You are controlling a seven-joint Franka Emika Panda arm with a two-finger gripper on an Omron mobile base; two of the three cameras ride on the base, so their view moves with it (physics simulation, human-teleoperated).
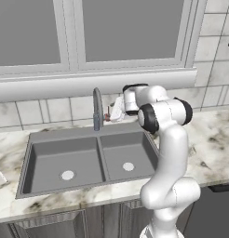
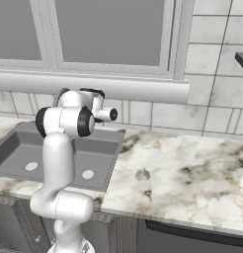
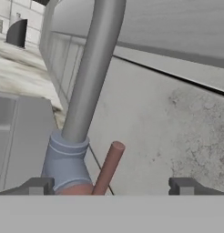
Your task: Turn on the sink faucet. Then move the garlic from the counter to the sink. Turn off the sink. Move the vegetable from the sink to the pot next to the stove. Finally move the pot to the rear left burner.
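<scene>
The grey faucet (image 1: 97, 109) stands behind the divider of the two-basin sink (image 1: 65, 135). In the hand view its spout (image 3: 93, 68) rises from a bluish base (image 3: 66, 164), and a red-brown handle lever (image 3: 109, 167) slants up just right of that base. My gripper (image 3: 111, 186) is open, its fingertips (image 3: 37, 186) spread either side of the lever without touching it. From the left base view, the gripper (image 1: 110, 113) hovers right of the faucet, close to the wall. The garlic (image 2: 142, 174) lies on the marble counter right of the sink (image 2: 106, 143). The pot is out of view.
My white arm (image 1: 167, 153) rises in front of the sink's right basin. A window ledge (image 1: 97, 82) juts out above the faucet. A dark arched object (image 3: 17, 32) sits far along the counter in the hand view. Open marble counter (image 2: 192, 168) stretches right of the garlic.
</scene>
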